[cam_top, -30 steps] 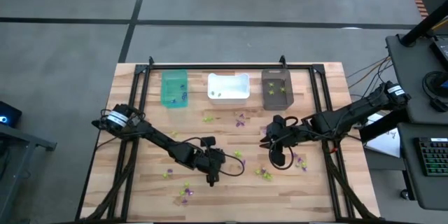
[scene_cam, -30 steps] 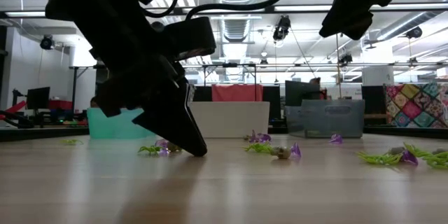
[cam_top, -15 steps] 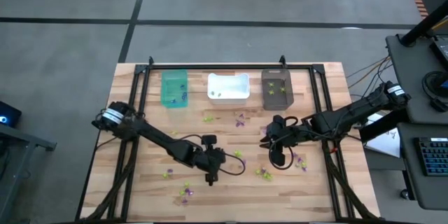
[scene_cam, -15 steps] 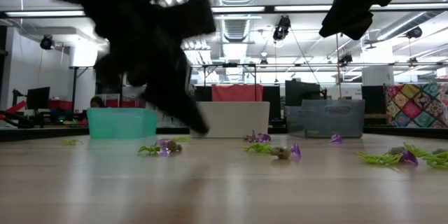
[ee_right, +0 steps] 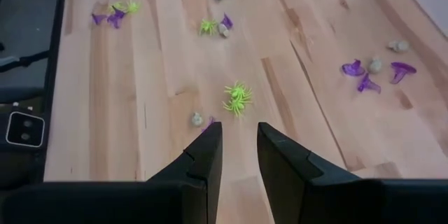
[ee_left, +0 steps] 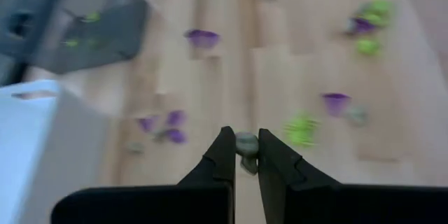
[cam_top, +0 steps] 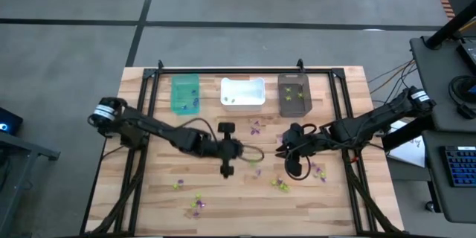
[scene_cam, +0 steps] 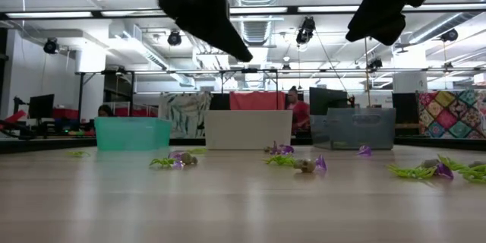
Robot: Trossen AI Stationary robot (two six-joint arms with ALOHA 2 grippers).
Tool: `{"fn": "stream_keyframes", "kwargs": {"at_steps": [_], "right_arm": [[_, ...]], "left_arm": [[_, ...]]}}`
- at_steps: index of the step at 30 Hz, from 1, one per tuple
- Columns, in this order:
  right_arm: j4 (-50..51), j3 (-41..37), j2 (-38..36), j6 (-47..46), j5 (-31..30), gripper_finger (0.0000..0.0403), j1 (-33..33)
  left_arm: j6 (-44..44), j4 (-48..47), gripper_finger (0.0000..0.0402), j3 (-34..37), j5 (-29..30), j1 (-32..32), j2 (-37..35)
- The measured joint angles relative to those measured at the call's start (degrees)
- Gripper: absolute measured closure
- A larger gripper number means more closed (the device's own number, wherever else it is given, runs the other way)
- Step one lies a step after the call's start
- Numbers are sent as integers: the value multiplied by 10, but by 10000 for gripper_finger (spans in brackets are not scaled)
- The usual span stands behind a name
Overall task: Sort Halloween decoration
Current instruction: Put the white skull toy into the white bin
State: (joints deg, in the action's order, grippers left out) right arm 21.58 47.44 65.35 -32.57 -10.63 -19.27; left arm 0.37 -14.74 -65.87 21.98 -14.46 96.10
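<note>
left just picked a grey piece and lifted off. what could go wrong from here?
1. The left gripper pinches the small grey trinket only at its fingertips, so it could slip out on the way to the bins.
2. The white bin, teal bin and dark bin stand close together; a slightly off release could land it in the wrong one.
3. The right gripper hovers open above the table near the middle; the arms could crowd each other.
</note>
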Motion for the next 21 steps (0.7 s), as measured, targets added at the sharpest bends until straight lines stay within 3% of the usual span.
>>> {"fn": "stream_keyframes", "kwargs": {"at_steps": [5,15,21], "right_arm": [[0,0,23,-20,0,321,0],[4,0,80,-32,-1,321,0],[6,0,86,-28,-1,321,0]], "left_arm": [[19,-4,398,0,0,79,-7],[-79,-3,396,-27,-6,273,-6],[-61,-3,396,-28,-49,346,-6]]}}
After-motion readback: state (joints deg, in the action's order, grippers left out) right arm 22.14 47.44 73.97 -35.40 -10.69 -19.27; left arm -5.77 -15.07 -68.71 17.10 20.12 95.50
